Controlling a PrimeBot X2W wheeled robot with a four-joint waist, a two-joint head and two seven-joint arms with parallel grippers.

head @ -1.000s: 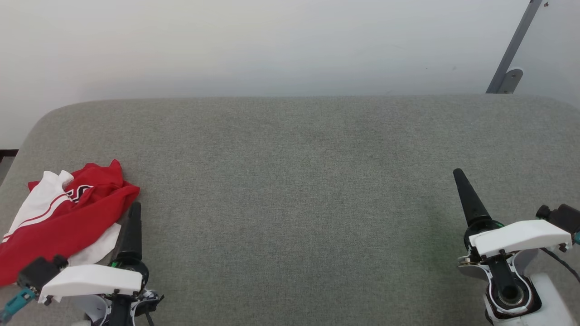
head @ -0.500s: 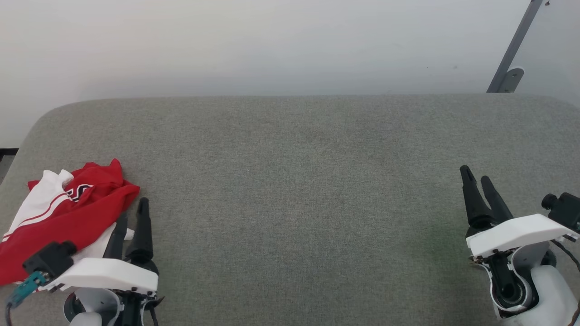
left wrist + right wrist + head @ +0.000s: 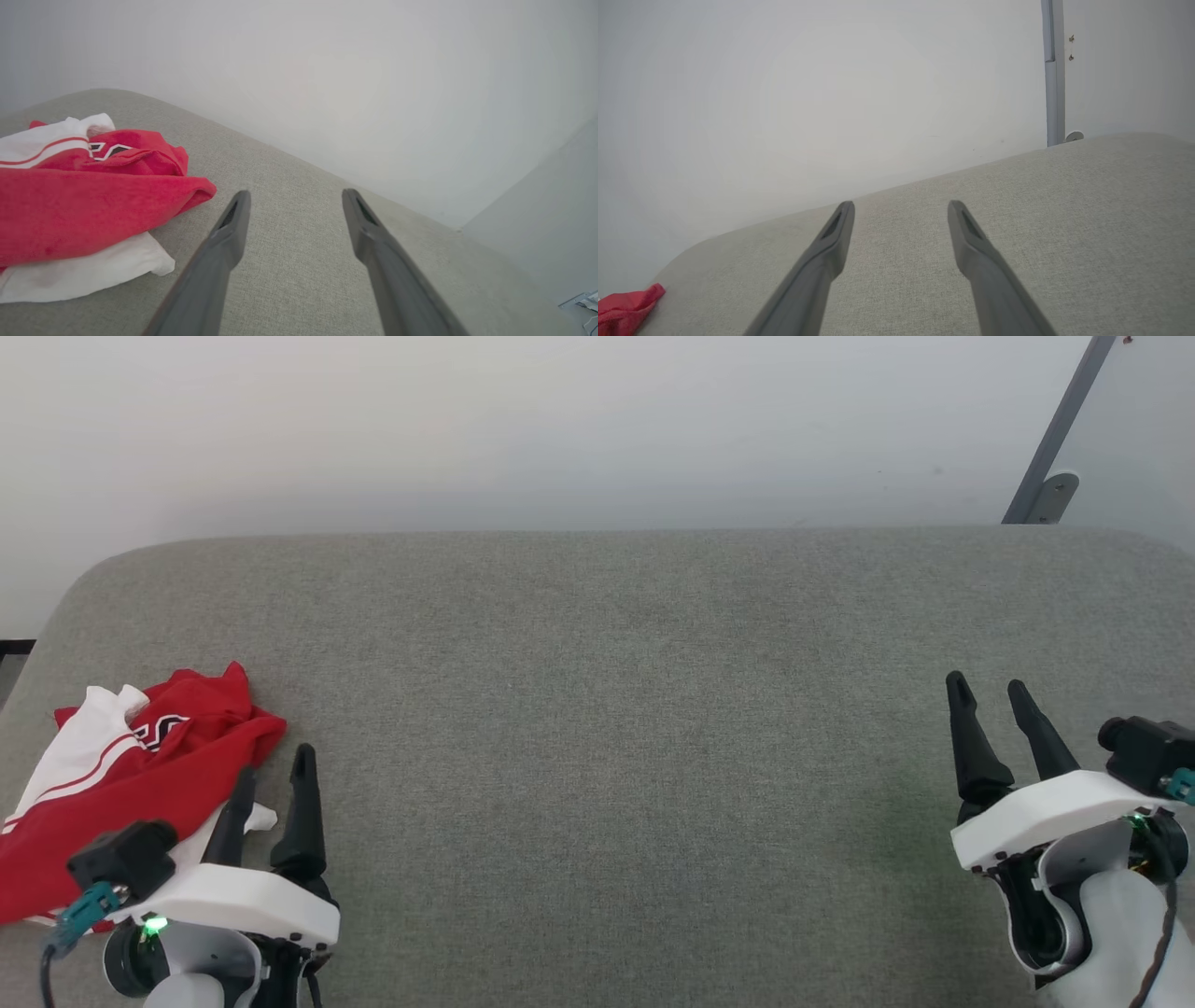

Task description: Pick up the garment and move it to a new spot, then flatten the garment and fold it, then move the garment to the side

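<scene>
Red cloth with white sleeves: the garment [image 3: 121, 784] lies crumpled in a heap at the near left corner of the grey padded table [image 3: 597, 709]. A scrap of its black print shows among the folds, and a white flap pokes out from under the red on my side. It has not stirred in the last second.

What has changed is my wrists. A second ago each hand was turned edge-on to my head camera, its fingers stacked into one dark spike. Now both have rolled, so the two fingers of each show side by side. My left gripper [image 3: 274, 763] sits just beside the heap's right edge with its fingers spread wide and nothing between them. From my left wrist, the garment [image 3: 84, 210] lies off to the left of my left gripper [image 3: 295, 193], with a strip of bare table between the white flap and my nearer finger. My right gripper [image 3: 985, 684] is well apart at the far right, also spread and empty, pointing toward the pale wall [image 3: 560, 429].

I take this as squaring up. The pick has not begun, and my left hand must reach further left over the heap before closing.
</scene>
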